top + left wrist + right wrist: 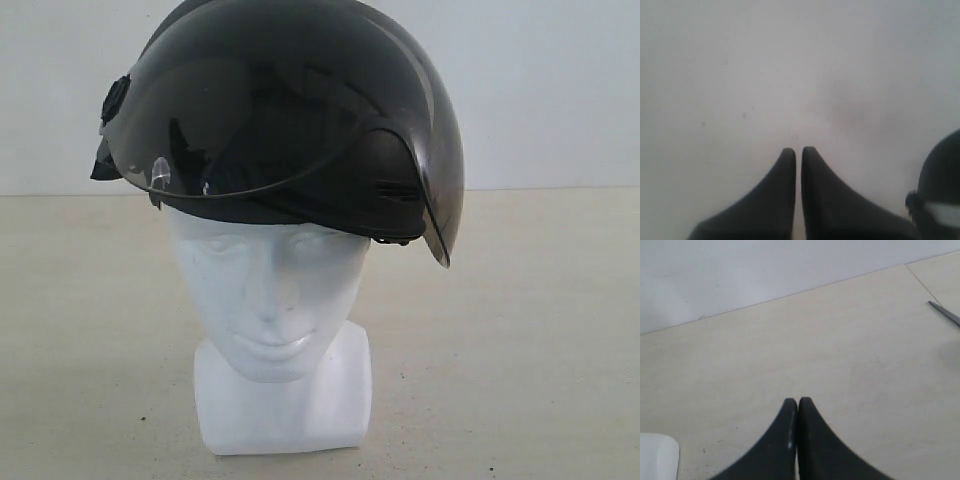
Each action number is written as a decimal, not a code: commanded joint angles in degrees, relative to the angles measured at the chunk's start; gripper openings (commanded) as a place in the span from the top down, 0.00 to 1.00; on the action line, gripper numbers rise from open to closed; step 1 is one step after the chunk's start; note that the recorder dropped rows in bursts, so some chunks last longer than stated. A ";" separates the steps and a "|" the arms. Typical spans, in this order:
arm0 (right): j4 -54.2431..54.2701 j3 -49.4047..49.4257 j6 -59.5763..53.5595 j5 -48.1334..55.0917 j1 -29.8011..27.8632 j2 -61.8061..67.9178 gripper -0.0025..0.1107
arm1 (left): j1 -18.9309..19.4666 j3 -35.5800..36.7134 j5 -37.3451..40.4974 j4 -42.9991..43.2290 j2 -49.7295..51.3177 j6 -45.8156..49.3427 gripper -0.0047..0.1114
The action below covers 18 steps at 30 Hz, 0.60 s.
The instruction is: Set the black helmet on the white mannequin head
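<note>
The black helmet (290, 110) sits on top of the white mannequin head (275, 300), its smoky visor raised over the forehead and tilted to the right. Neither gripper shows in the exterior view. In the left wrist view my left gripper (798, 150) is shut with nothing between its fingers, over a pale surface; a dark rounded part of the helmet (940, 185) shows at the frame's edge. In the right wrist view my right gripper (798, 401) is shut and empty above the beige table. A white corner of the mannequin base (657, 456) shows at the frame's edge.
The beige table (520, 330) spreads around the head, with a white wall (560, 80) behind it. A thin dark edge (945, 313) cuts into the right wrist view near a seam in the table.
</note>
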 commanded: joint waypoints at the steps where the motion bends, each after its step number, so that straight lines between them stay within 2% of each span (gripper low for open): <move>1: -0.04 -0.49 -0.17 0.16 -0.05 0.10 0.98 | -0.33 -0.78 20.46 -19.44 -2.03 13.43 0.92; 4: -0.04 -0.49 -0.17 0.16 -0.05 0.10 0.98 | -0.33 -1.31 28.15 -27.21 -3.67 13.43 0.92; 8: -0.04 -0.49 -0.17 0.16 -0.05 0.10 0.98 | -0.33 -4.60 33.16 -30.67 -5.08 13.82 0.92; 12: -0.04 -0.49 -0.17 -0.77 -0.05 0.10 0.98 | -0.33 -12.50 33.39 -30.28 -3.59 15.97 0.92; 18: -0.04 -0.49 -0.17 -0.88 -0.05 0.10 0.98 | -0.33 -25.72 38.01 -34.46 6.91 18.84 0.92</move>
